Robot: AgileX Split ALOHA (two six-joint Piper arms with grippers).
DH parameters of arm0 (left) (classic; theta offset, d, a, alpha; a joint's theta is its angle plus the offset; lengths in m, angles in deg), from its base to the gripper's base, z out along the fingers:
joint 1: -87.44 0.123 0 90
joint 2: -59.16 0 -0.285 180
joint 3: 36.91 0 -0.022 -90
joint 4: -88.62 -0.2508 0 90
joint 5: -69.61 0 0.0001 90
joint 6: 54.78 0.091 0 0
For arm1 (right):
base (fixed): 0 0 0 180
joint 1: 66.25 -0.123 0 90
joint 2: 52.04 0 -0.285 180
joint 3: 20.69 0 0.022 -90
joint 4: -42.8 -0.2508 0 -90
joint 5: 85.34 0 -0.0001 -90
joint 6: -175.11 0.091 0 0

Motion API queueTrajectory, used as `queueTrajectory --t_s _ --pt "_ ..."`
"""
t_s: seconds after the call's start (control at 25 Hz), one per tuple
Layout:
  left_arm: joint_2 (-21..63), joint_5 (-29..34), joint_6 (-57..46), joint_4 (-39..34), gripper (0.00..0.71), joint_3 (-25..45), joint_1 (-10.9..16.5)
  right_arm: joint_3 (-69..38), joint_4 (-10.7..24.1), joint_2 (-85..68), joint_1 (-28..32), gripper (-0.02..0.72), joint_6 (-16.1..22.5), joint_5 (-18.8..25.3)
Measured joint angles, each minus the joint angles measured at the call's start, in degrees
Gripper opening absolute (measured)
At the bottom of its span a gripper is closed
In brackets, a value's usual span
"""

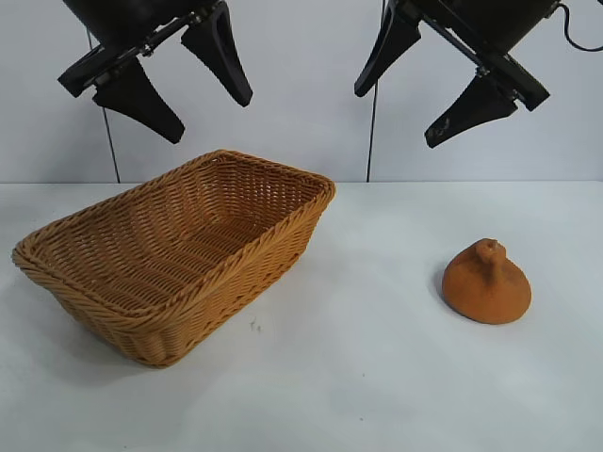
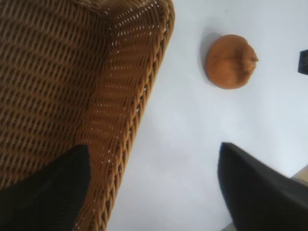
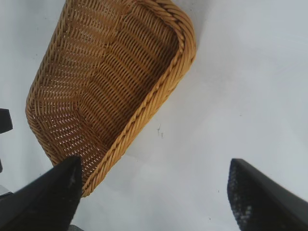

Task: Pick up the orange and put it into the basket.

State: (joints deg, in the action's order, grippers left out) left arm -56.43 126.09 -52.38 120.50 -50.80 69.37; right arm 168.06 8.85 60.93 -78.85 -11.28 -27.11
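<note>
The orange (image 1: 487,282) sits on the white surface (image 1: 377,377) at the exterior view's right, resting on its broad base with the small knob pointing up, so it stands steady and offers its rounded flanks to a grasp from above. The basket (image 1: 141,311) lies well apart from it at the left, set at an angle to the surface's edge, its mouth open upward and nothing inside it, which leaves the whole woven floor free to receive the fruit. Both arms hang high above the surface, clear of everything. The right gripper (image 1: 436,75) hovers above and a little behind the orange, its fingers (image 1: 388,47) spread wide and holding nothing; being on the orange's side, it looks the natural one to make the pick, and the wide spread suits the lump's broad base. Its wrist view shows the basket and bare surface but not the orange, so the gripper does not appear aimed at the fruit yet. The left gripper (image 1: 174,80) hovers over the basket's far side, fingers likewise spread and empty; its wrist view takes in the basket's braided rim (image 2: 144,110) and the orange (image 2: 230,61) beyond it on open surface. Judging by all this, the task stands at its start: the orange is untouched, and the next move calls for a descent over it with the fingers straddling the base below the knob.
</note>
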Motion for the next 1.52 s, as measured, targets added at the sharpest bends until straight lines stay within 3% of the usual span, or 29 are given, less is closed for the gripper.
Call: queueTrajectory --t_s 1.08,1.4,1.52 --pt "0.0 -2.8 -1.0 -0.1 0.528 0.0 0.4 0.0 0.2 0.0 0.0 0.568 -0.1 -0.2" --pt "1.4 3.8 -7.8 -5.0 0.528 0.1 7.6 0.0 0.2 0.0 0.0 0.568 -0.1 -0.3" --pt "5.1 4.6 -12.1 -9.6 0.528 1.2 8.6 0.0 0.2 0.0 0.0 0.568 -0.1 -0.5"
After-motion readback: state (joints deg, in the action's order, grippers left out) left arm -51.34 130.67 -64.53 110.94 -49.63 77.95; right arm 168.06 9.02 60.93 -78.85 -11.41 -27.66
